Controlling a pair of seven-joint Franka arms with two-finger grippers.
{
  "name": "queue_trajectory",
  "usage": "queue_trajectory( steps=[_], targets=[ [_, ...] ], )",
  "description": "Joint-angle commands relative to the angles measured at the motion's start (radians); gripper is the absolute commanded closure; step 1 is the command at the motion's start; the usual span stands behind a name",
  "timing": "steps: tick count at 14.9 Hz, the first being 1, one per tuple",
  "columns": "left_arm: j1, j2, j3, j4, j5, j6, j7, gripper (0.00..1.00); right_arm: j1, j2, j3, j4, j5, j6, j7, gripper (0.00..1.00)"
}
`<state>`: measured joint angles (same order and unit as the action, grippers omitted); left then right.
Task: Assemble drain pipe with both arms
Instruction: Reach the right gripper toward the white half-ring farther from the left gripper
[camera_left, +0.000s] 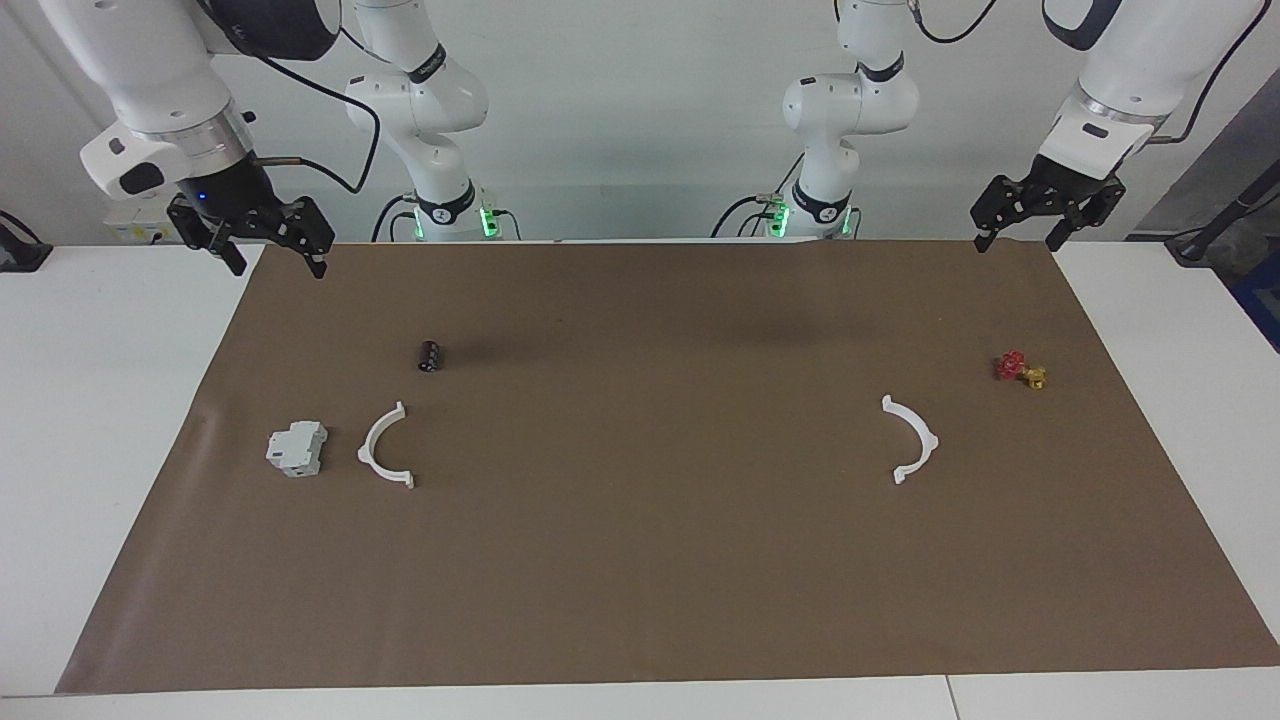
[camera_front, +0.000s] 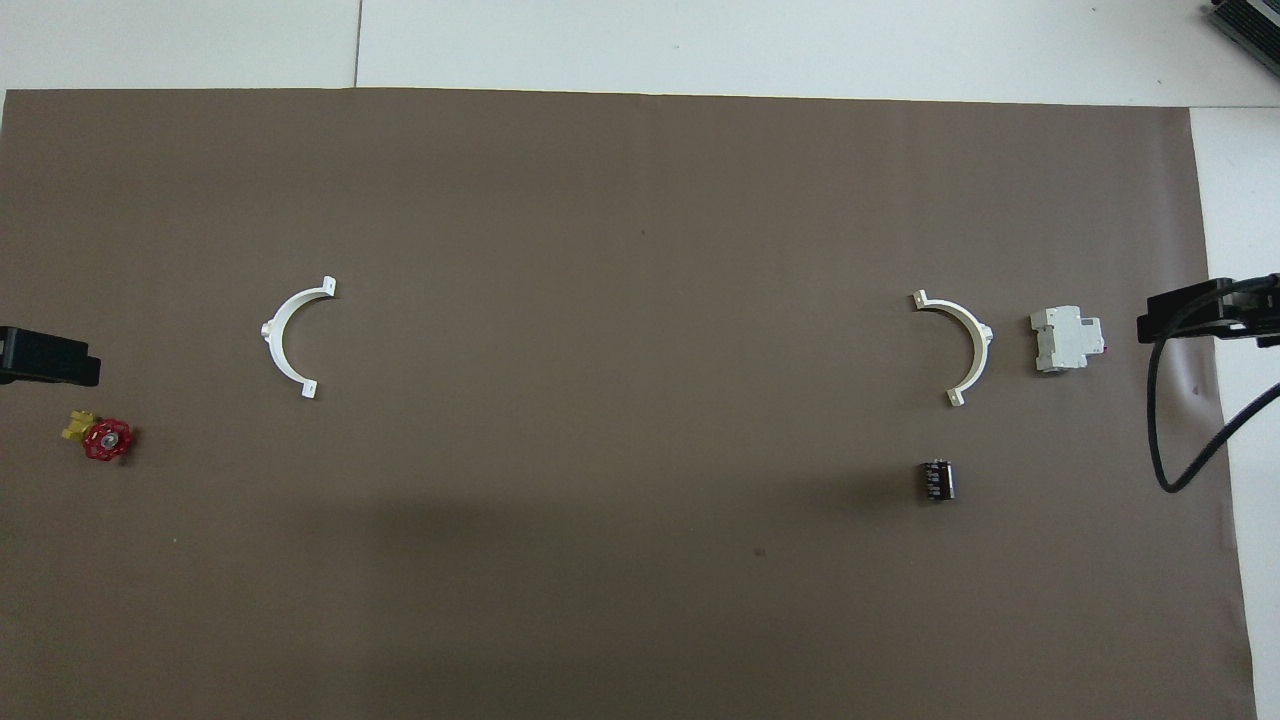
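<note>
The drain pipe lies as two separate white half-ring arcs on the brown mat (camera_left: 640, 600). One arc (camera_left: 385, 447) (camera_front: 960, 345) lies toward the right arm's end, beside a grey block. The other arc (camera_left: 912, 438) (camera_front: 290, 338) lies toward the left arm's end. Their open sides face each other across a wide gap. My right gripper (camera_left: 278, 268) hangs open and empty over the mat's corner at its own end. My left gripper (camera_left: 1018, 244) hangs open and empty over the mat's corner at its own end. Both arms wait.
A pale grey boxy block (camera_left: 297, 448) (camera_front: 1068, 339) sits beside the right-end arc. A small black cylinder (camera_left: 431, 355) (camera_front: 937, 479) lies nearer to the robots than that arc. A red and yellow valve (camera_left: 1020, 369) (camera_front: 100, 438) lies at the left arm's end.
</note>
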<state>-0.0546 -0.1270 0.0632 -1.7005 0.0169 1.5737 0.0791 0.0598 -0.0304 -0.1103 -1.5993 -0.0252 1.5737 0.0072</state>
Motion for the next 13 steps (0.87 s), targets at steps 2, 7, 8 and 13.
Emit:
queue_trajectory(
  steps=[2, 7, 8, 13],
  targets=[
    [0.018, 0.0, -0.009, 0.01, -0.003, -0.004, 0.011, 0.0, -0.005, -0.013, 0.006, -0.011, 0.016, -0.006, -0.003, 0.0],
    [0.016, 0.0, -0.009, 0.008, -0.003, -0.004, 0.013, 0.0, -0.009, -0.087, 0.006, -0.182, 0.017, 0.114, -0.013, 0.0],
    [0.016, 0.0, -0.009, 0.008, -0.003, -0.004, 0.013, 0.0, -0.009, -0.109, 0.007, -0.245, 0.017, 0.205, -0.024, 0.0],
    [0.016, 0.0, -0.009, 0.002, -0.003, -0.004, 0.013, 0.0, -0.005, -0.03, 0.008, -0.384, 0.031, 0.489, -0.244, 0.0]
  ],
)
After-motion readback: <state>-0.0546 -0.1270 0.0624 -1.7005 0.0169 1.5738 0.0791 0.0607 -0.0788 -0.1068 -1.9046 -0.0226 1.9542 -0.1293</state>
